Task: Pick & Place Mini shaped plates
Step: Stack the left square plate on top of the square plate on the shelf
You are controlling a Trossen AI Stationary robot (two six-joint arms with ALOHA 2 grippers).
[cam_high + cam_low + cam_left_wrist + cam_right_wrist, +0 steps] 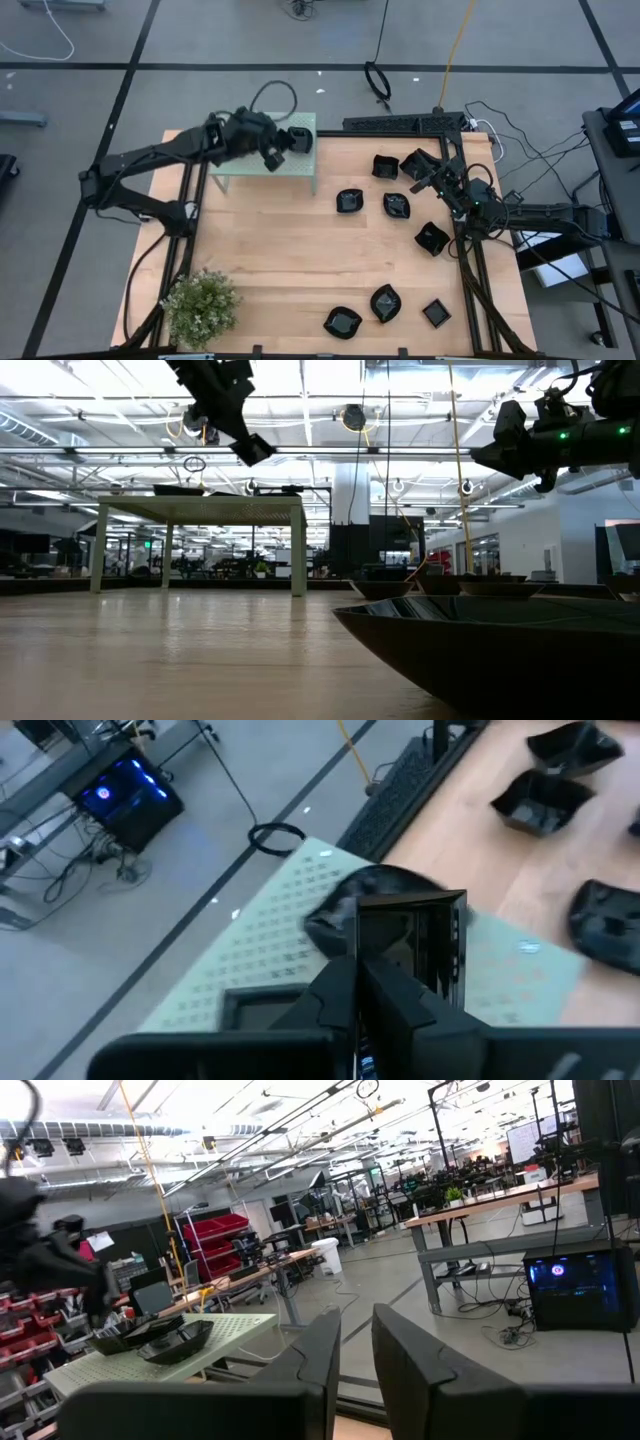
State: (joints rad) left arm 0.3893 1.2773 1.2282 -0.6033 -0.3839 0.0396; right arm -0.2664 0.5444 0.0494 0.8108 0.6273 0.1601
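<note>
A: What is on the left?

B: The left gripper (283, 143) hangs over the pale green stand (262, 172) at the far left of the tabletop (280, 260). Its fingers (335, 1000) are pinched shut on the edge of a square black plate (410, 935), held up on its side. Other dark plates (160, 1340) already lie on the stand.

A: And further right?

B: Loose black plates are scattered over the middle and right of the tabletop: a leaf-shaped one (397, 206), a square one (432, 238), more near the front edge. The right gripper (440, 178) hovers above the far right group. Its fingers (318, 1355) stand slightly apart and hold nothing.

A: How will the plates handle?

B: Likely light, stiff and glossy, so slippery and perhaps easy to chip. The raised rim looks like the best place to pinch.
</note>
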